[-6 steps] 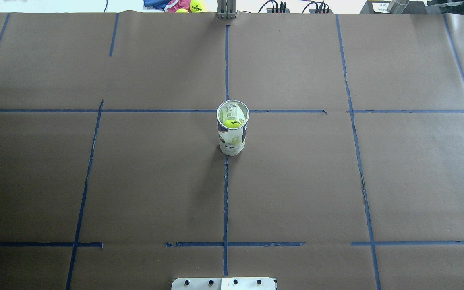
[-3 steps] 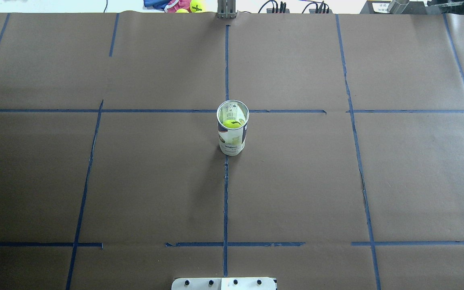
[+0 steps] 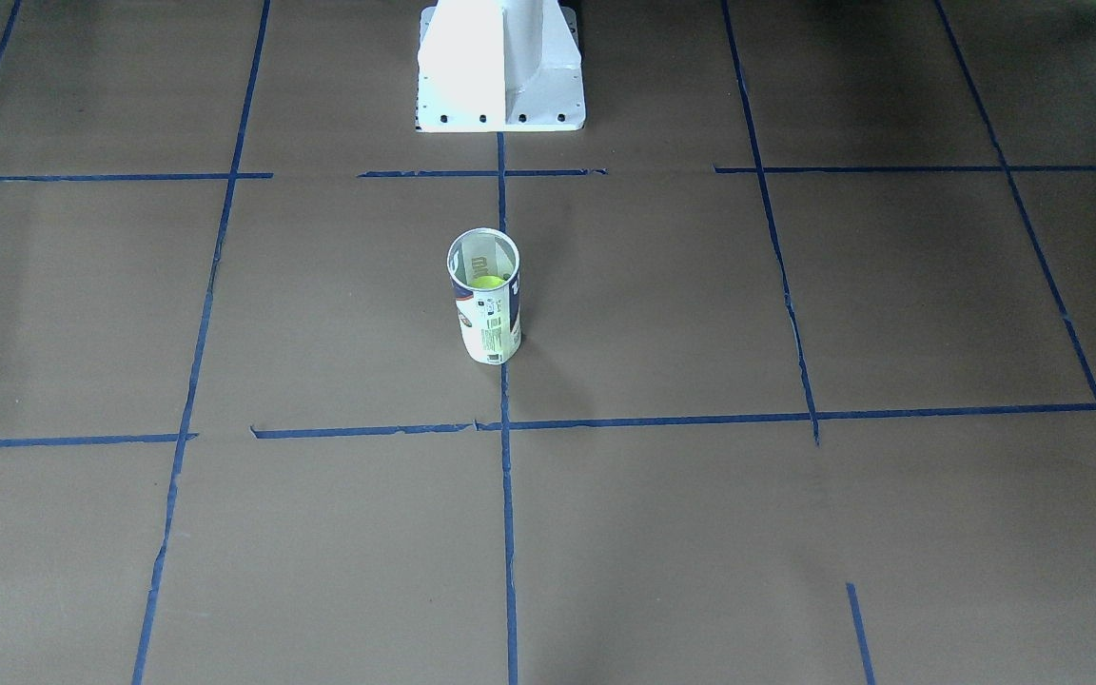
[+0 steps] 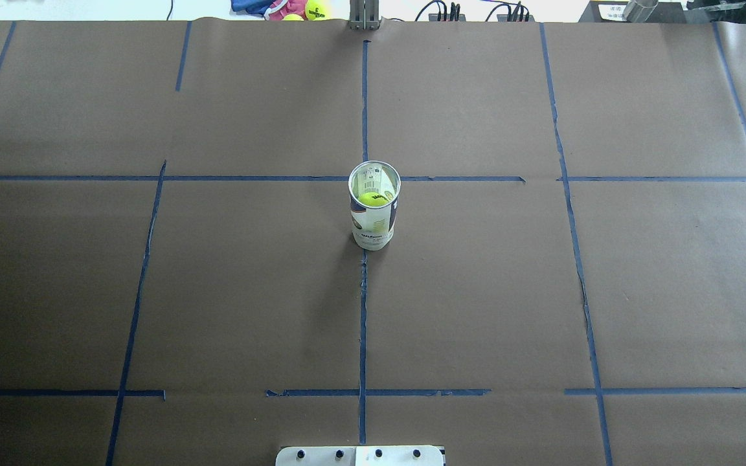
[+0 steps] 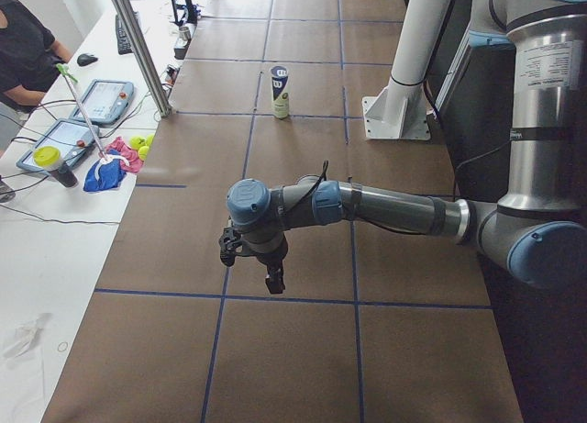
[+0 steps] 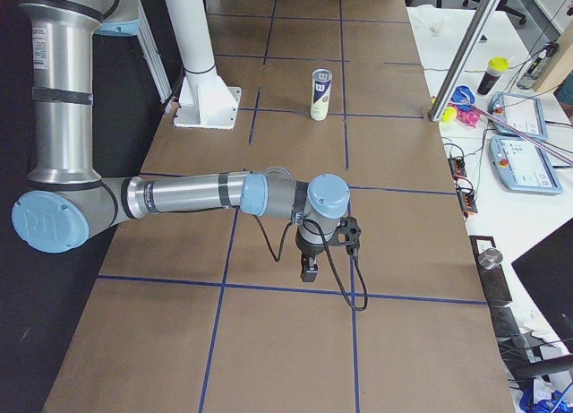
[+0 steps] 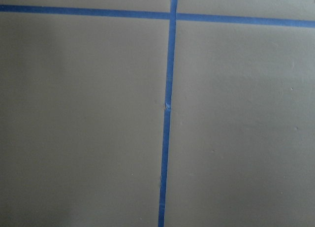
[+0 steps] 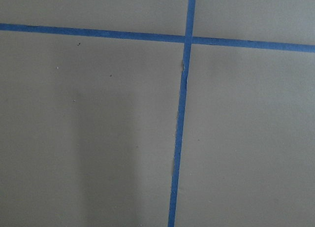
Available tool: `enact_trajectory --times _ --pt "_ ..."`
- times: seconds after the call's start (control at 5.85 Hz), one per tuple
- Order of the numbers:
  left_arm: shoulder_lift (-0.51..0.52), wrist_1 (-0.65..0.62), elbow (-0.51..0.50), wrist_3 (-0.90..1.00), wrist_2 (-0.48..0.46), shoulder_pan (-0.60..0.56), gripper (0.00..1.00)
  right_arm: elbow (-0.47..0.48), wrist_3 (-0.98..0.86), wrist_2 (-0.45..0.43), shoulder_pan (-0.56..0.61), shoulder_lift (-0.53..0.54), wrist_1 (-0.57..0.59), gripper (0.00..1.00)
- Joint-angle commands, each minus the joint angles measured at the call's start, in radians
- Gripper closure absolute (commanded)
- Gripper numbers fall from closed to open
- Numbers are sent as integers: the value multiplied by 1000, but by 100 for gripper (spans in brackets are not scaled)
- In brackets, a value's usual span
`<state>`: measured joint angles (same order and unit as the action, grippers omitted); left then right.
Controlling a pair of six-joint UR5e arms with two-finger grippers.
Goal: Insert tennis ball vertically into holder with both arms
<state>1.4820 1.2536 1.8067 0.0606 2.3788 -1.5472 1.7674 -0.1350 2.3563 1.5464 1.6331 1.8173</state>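
Nearest the robot, the white pedestal peeks in at the overhead view's bottom edge, mostly cut off. Out to the sides, the left pincer and the right pincer hang high over the brown-papered worktop, pointing down, well apart from the can. It reads as a parked pose, clear of the middle. They show only in the side views, and whether either is wide or narrow cannot be told from there. Both wrist cameras catch nothing but paper and blue tape. On to the centre: the holder stands upright on the middle tape line, mouth open to the ceiling, and the tennis ball sits inside it, seen past the rim. Judged from that, the insertion looks done. How deep the ball rests is hard to read, since the label hides the lower wall. At the far edge, spare balls and a cloth are clipped by the frame
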Motion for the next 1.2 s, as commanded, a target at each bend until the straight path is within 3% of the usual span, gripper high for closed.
enact_trajectory --times 0.0,0.51,1.03 --pt "-15 3 19 1 3 -2 0 3 0 3 0 2 -1 0" --pt "-17 30 -7 89 0 -1 0 38 0 0 0 33 -3 0" --pt "-20 -9 42 94 7 -10 0 107 0 5 0 82 -1 0"
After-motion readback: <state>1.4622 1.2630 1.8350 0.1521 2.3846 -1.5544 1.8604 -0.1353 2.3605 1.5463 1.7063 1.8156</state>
